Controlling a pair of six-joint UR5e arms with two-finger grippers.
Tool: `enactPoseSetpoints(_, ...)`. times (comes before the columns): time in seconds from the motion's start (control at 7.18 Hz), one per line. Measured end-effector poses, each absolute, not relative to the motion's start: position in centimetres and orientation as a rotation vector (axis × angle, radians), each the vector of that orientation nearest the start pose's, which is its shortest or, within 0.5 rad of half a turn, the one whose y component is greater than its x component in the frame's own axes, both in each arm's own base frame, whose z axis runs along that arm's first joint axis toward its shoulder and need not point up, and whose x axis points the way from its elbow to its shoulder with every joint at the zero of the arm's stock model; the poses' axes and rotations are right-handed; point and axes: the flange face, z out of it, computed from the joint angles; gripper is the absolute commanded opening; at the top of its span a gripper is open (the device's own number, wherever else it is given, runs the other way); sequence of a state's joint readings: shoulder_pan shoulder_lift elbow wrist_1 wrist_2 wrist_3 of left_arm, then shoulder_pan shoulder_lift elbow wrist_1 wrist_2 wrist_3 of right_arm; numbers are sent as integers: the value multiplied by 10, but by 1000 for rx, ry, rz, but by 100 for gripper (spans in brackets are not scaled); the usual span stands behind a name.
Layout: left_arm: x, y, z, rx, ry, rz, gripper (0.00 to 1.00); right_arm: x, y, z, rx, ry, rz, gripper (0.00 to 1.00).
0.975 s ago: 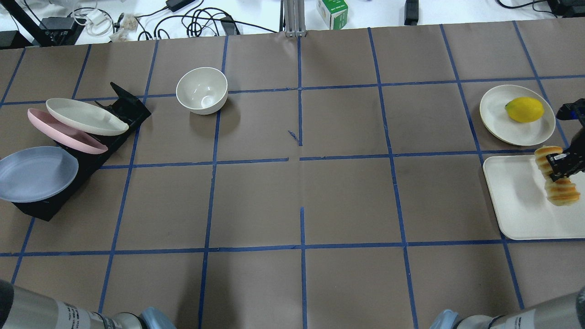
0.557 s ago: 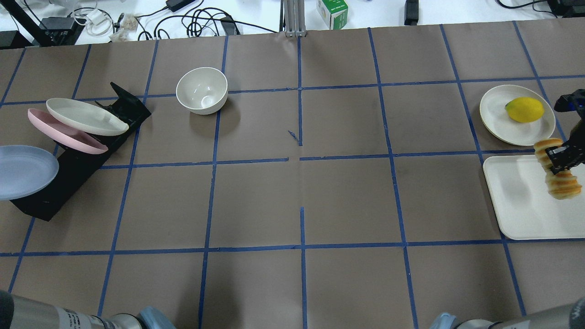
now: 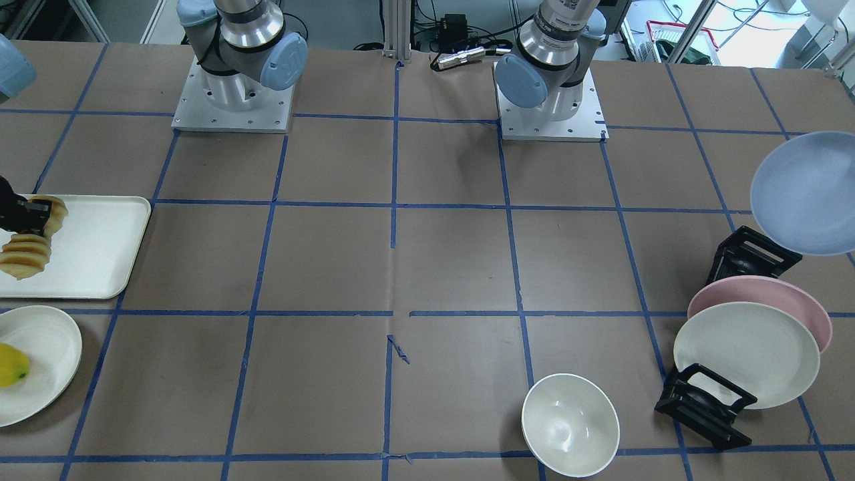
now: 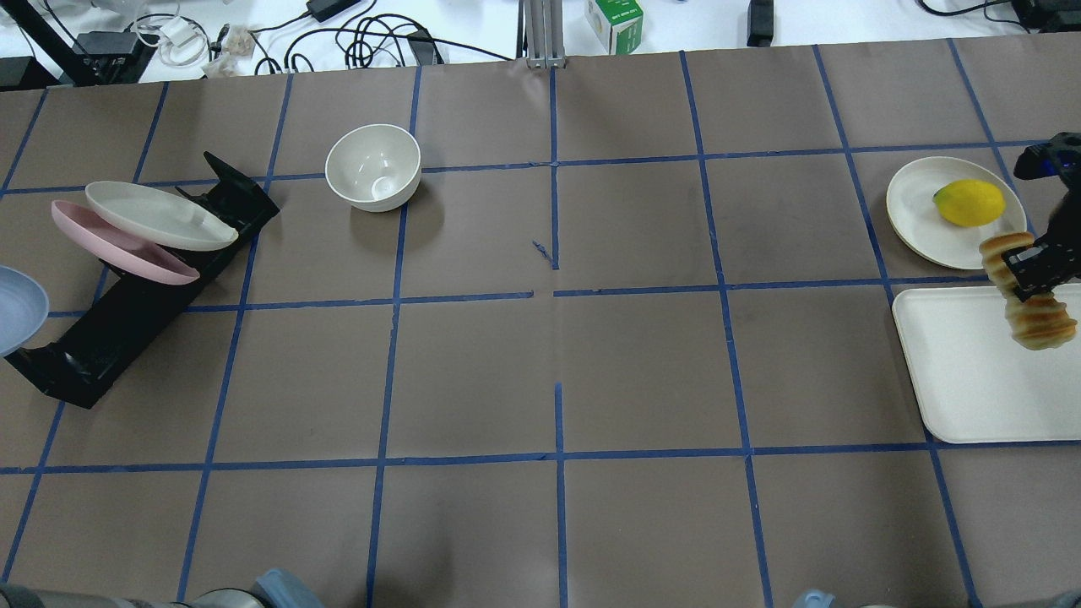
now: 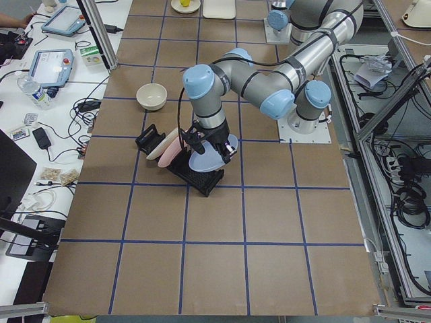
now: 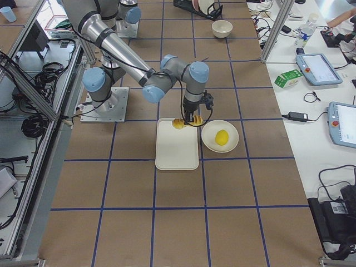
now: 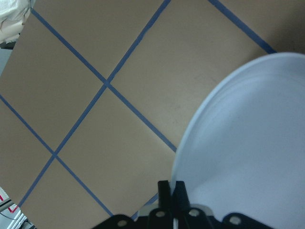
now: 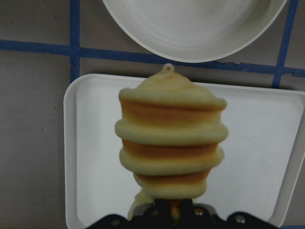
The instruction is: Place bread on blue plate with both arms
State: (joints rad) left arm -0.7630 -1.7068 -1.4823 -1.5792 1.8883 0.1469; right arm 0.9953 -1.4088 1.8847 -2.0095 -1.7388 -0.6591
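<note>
My left gripper (image 7: 171, 188) is shut on the rim of the blue plate (image 7: 248, 143) and holds it in the air, clear of the black rack. The plate shows at the far left edge of the overhead view (image 4: 15, 308) and on the right in the front-facing view (image 3: 805, 194). My right gripper (image 4: 1034, 272) is shut on the middle of the bread (image 4: 1040, 323), a ridged golden loaf. It holds the bread above the far edge of the white tray (image 4: 963, 380). The bread takes up the middle of the right wrist view (image 8: 171, 143).
The black rack (image 4: 127, 312) holds a pink plate (image 4: 118, 245) and a cream plate (image 4: 156, 215). A white bowl (image 4: 373, 166) stands at the back left of centre. A yellow lemon (image 4: 969, 203) lies on a cream plate (image 4: 916, 215) beyond the tray.
The blue plate has moved left off the rack, now mostly past the overhead view's left edge. The bread has risen and shifted slightly towards the lemon plate.
</note>
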Motion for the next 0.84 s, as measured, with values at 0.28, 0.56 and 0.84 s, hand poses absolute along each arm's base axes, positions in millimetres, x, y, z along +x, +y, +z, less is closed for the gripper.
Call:
enactPoseSetpoints(0.28,256,-462,488,-853,2871,205,0,-172,-507,323,-151,3235,224,8)
enactPoseSetpoints(0.56,169,-496,484,-755,3042,116,0,-158,-528,359,-201,3219,216,8)
enactPoseSetpoints(0.84,52,-539,470,-588,3145,-9,0,-131,-547,368,-253,3178,179,7)
